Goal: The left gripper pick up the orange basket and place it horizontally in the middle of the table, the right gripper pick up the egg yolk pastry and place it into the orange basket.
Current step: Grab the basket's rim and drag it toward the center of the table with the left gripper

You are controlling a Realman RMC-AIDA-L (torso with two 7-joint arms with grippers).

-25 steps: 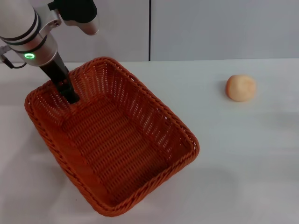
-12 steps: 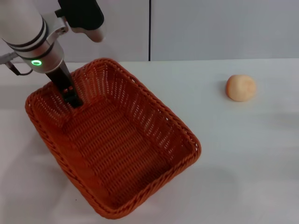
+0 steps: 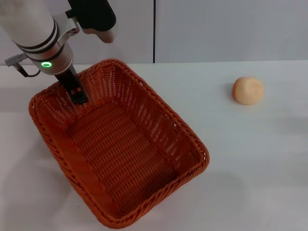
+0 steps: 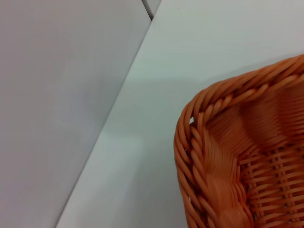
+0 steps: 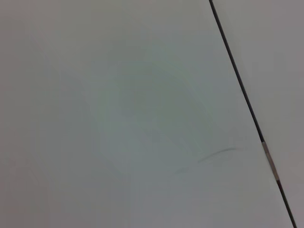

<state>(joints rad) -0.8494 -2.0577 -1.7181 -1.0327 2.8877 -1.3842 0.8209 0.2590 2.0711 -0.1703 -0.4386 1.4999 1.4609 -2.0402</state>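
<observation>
The orange basket (image 3: 169, 111) lies slantwise on the left half of the white table (image 3: 250, 163), its long side running from far left to near right. My left gripper (image 3: 76, 94) reaches down at the basket's far-left wall; one black finger shows inside and the rest is hidden behind the weave, closing on the rim. The braided rim (image 4: 199, 123) fills a corner of the left wrist view. On the far right of the table the egg yolk pastry (image 3: 248, 90) sits alone, well apart from the basket. My right gripper is out of view.
A grey back wall with a dark vertical seam (image 3: 154, 31) stands behind the table. Bare tabletop (image 3: 221, 120) lies between basket and pastry. The right wrist view holds only pale surface and a dark seam (image 5: 247, 104).
My left arm has shifted to the right and a little away, and the basket has moved slightly rightward with it. The pastry has stayed put.
</observation>
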